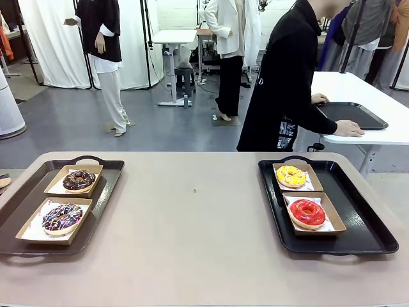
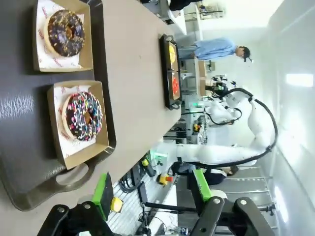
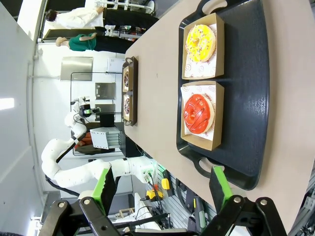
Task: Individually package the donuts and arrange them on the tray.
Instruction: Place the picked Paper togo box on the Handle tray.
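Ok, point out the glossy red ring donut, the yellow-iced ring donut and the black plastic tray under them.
Glossy red ring donut (image 1: 307, 212), front view, on the icing of the ring.
Yellow-iced ring donut (image 1: 291, 176), front view, on its icing.
Black plastic tray (image 1: 372, 235), front view, on bare floor right of the boxes.

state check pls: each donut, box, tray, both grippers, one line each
red donut: in its open box, right tray, near slot
yellow donut: in its open box, right tray, far slot
sprinkled chocolate donut, near: in open box, left tray
sprinkled chocolate donut, far: in open box, left tray
left tray: flat on table
right tray: flat on table
left gripper: open, empty
right gripper: open, empty
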`<action>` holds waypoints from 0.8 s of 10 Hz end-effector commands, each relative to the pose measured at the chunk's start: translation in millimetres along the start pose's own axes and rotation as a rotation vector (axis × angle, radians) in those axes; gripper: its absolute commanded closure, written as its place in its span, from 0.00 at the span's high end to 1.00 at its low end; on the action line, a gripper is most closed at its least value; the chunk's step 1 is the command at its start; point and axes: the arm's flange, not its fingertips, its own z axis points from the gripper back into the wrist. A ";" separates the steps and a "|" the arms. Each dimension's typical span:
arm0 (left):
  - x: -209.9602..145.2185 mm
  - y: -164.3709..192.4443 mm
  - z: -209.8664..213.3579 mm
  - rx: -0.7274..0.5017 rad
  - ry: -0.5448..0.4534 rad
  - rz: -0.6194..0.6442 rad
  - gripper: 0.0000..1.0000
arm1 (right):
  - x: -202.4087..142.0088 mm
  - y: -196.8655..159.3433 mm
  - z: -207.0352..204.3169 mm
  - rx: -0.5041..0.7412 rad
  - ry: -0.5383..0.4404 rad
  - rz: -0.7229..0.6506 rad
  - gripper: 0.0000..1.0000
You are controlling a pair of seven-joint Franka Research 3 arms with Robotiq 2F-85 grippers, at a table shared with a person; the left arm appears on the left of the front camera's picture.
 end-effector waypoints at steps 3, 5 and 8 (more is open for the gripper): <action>5.3 23.3 4.1 -0.048 -0.063 0.005 0.83 | -0.2 1.2 -0.5 0.003 0.000 0.002 1.00; 10.2 23.0 -0.4 -0.020 -0.123 -0.028 0.83 | -0.2 1.2 -0.5 0.003 0.000 0.002 1.00; 12.9 22.8 2.8 -0.025 -0.095 0.009 0.83 | -0.2 1.2 -0.5 0.003 0.000 0.002 1.00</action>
